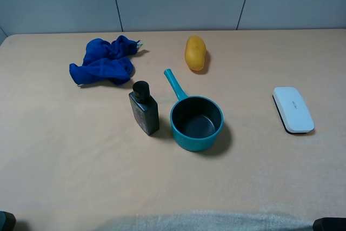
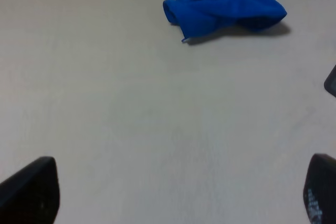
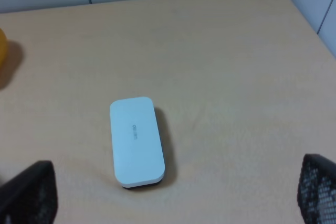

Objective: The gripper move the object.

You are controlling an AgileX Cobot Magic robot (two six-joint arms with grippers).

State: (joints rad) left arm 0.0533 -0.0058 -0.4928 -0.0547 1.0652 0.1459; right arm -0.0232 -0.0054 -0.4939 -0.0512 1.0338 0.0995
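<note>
The small dark bottle (image 1: 144, 109) with a round black cap stands upright mid-table, just left of the teal saucepan (image 1: 196, 122). A dark sliver at the edge of the left wrist view (image 2: 331, 80) may be the bottle. My left gripper (image 2: 181, 190) is open and empty, its fingers (image 2: 31, 190) wide apart above bare table, well short of the bottle. My right gripper (image 3: 176, 190) is open and empty, its fingers (image 3: 317, 187) wide apart, near the flat white box (image 3: 136, 141). In the exterior view only dark bits of the arms show at the bottom corners.
A crumpled blue cloth (image 1: 104, 61) lies at the back left and also shows in the left wrist view (image 2: 226, 1). A yellow potato-like object (image 1: 195, 53) lies behind the saucepan. The white box (image 1: 292, 109) lies at the right. The saucepan's handle (image 1: 174, 83) points to the back.
</note>
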